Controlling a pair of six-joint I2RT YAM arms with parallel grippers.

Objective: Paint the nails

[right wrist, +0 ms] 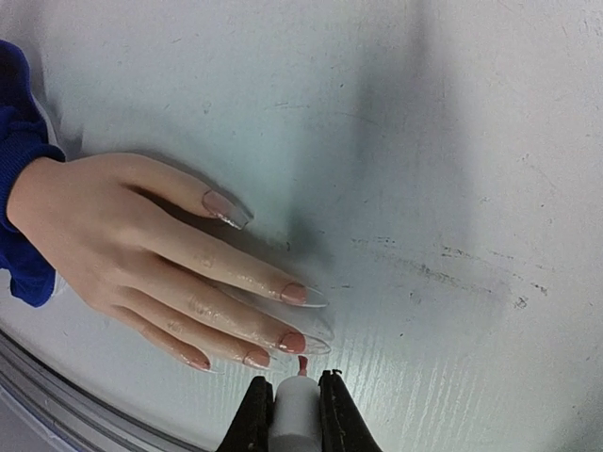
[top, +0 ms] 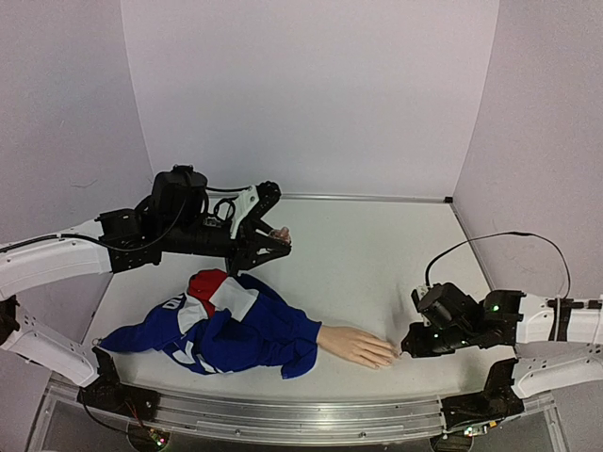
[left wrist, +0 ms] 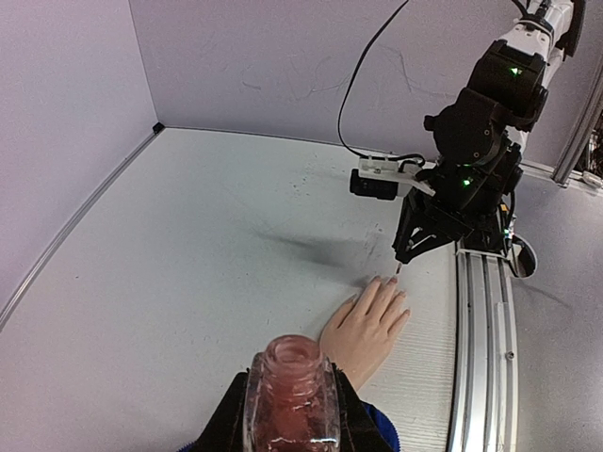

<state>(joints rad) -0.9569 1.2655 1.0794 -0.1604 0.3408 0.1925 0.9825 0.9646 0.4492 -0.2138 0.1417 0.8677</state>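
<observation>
The beige mannequin hand (top: pixel 356 347) lies palm down near the table's front edge, its arm in a blue sleeve (top: pixel 240 331). In the right wrist view its nails (right wrist: pixel 292 341) show pinkish polish. My right gripper (top: pixel 407 351) is shut on a white brush cap (right wrist: pixel 296 414); the red brush tip (right wrist: pixel 302 365) hovers just beside the middle fingertip. In the left wrist view the brush (left wrist: pixel 399 270) points at the fingertips (left wrist: pixel 391 282). My left gripper (top: pixel 273 241) is shut on the open pinkish polish bottle (left wrist: pixel 290 395), held above the table at back left.
A blue, red and white garment (top: pixel 212 315) covers the mannequin arm at front left. A metal rail (top: pixel 283 410) runs along the table's front edge. Pale walls enclose the back and sides. A black cable (top: pixel 490 240) loops over the right arm.
</observation>
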